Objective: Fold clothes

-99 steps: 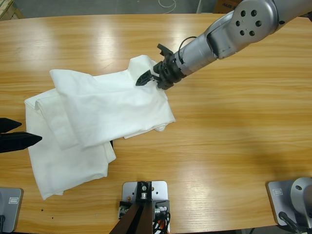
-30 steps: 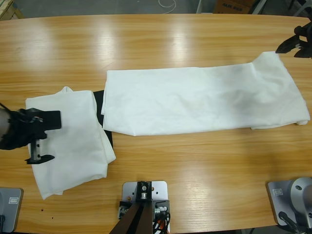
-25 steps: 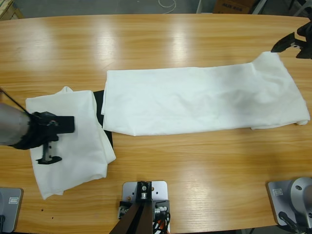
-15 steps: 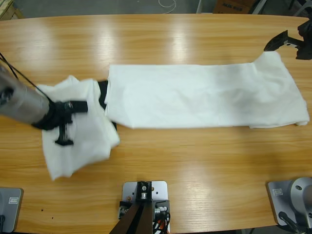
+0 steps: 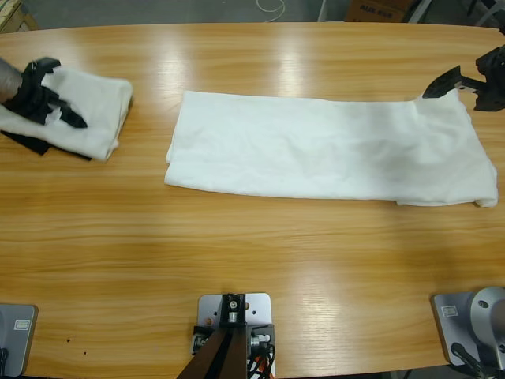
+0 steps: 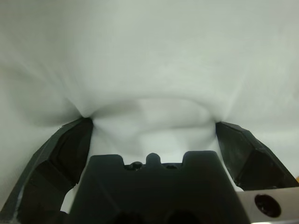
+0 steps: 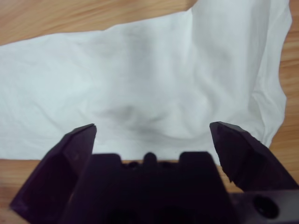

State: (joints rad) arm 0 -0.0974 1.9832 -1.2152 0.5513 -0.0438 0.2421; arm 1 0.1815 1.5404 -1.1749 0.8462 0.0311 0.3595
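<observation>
Now a folded white cotton T-shirt [image 5: 83, 110] lies at the table's far left corner, having been dragged there from the near left within the last second, clear of the second garment. That suggests one shirt is finished and set aside. The left gripper [image 5: 49, 99] presses down on this bundle, jaws spread wide with cloth bulging between them; whether it truly pinches the fabric is hard to say. A long white T-shirt folded into a wide strip [image 5: 323, 158] stretches across the long wooden table [image 5: 252, 260] from centre to right edge. The right gripper [image 5: 465, 83] hovers at its far right corner, jaws open and empty, tilted down over the cloth.
</observation>
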